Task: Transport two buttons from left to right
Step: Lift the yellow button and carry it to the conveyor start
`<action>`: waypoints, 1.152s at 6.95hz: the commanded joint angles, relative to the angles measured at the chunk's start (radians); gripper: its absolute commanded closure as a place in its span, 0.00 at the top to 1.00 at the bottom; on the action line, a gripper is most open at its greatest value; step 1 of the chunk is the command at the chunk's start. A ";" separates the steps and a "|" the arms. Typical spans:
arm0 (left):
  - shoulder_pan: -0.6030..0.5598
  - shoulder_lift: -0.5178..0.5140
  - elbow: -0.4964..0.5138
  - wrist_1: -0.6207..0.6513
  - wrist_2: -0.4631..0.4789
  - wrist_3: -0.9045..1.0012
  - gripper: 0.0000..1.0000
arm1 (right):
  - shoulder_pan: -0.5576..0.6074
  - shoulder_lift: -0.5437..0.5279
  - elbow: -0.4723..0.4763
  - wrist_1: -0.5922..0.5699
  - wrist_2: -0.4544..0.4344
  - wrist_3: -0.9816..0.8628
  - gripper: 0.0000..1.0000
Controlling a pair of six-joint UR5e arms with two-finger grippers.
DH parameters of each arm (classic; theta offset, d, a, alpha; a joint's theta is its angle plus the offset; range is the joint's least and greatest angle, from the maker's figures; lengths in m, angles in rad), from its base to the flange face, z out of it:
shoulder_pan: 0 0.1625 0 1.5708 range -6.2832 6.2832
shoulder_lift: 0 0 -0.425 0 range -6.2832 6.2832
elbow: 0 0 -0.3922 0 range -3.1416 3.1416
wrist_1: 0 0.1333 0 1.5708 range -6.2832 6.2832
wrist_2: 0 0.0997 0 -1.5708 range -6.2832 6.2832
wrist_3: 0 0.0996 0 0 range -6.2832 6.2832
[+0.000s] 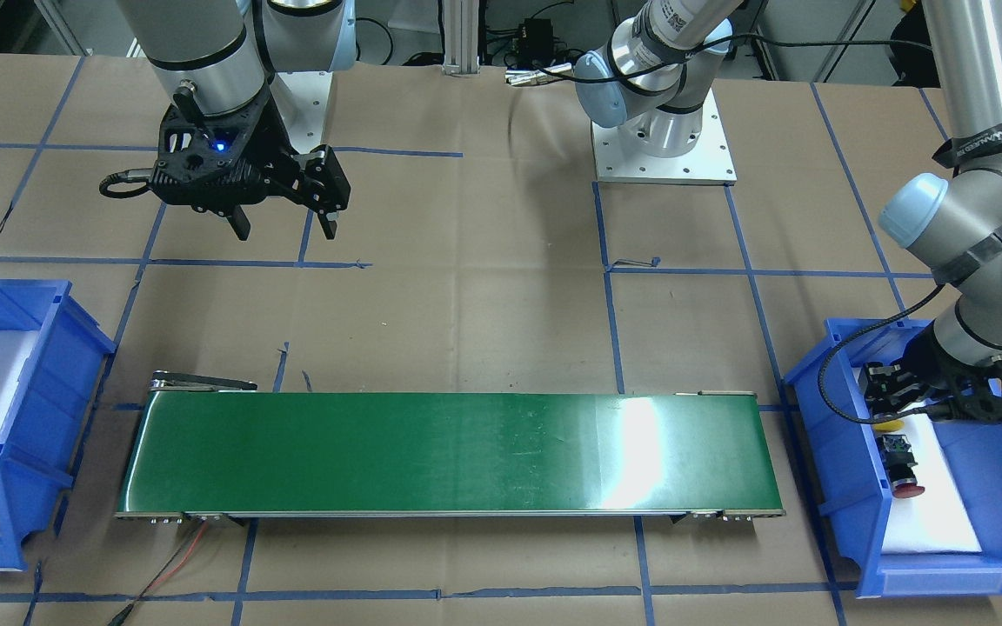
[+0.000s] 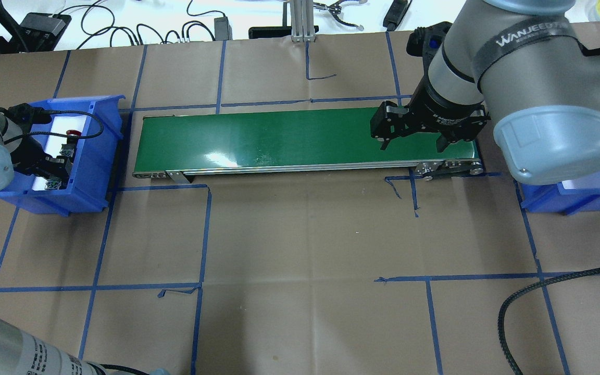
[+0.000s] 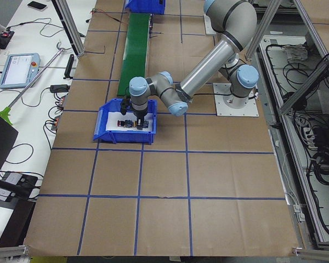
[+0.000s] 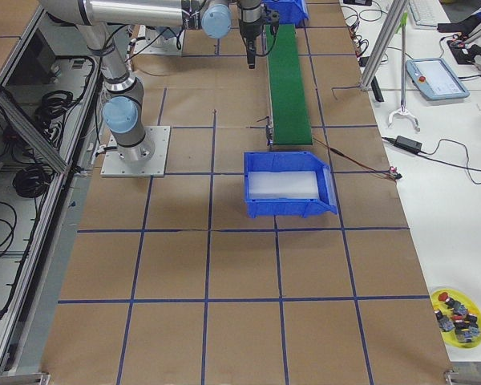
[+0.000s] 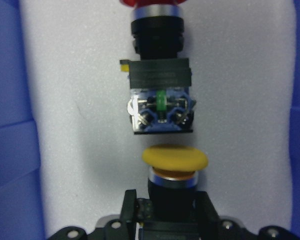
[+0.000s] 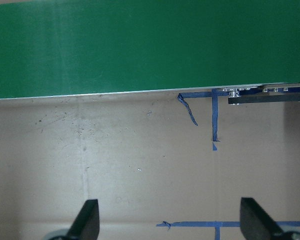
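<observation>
The yellow button (image 5: pixel 175 159) and the red button (image 5: pixel 159 75) lie end to end on white foam in the blue bin (image 1: pixel 814 435) on my left side. My left gripper (image 5: pixel 167 212) is down in that bin. Its fingers (image 5: pixel 129 210) press against both sides of the yellow button's black body, just behind the cap. The yellow cap (image 1: pixel 888 425) shows under the gripper (image 1: pixel 888 410), and the red button (image 1: pixel 905 487) lies just beyond it. My right gripper (image 1: pixel 288 230) hangs open and empty above the paper beside the far end of the green conveyor belt (image 1: pixel 449 452).
A second blue bin (image 1: pixel 57 382) with white foam stands past the conveyor's far end, on my right side. Blue tape lines cross the brown paper table. A red-and-black wire (image 1: pixel 179 556) trails from the conveyor's corner.
</observation>
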 commanded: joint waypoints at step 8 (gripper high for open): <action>-0.005 0.205 0.327 -0.565 -0.013 -0.106 0.05 | 0.000 0.000 0.001 0.000 -0.001 -0.005 1.00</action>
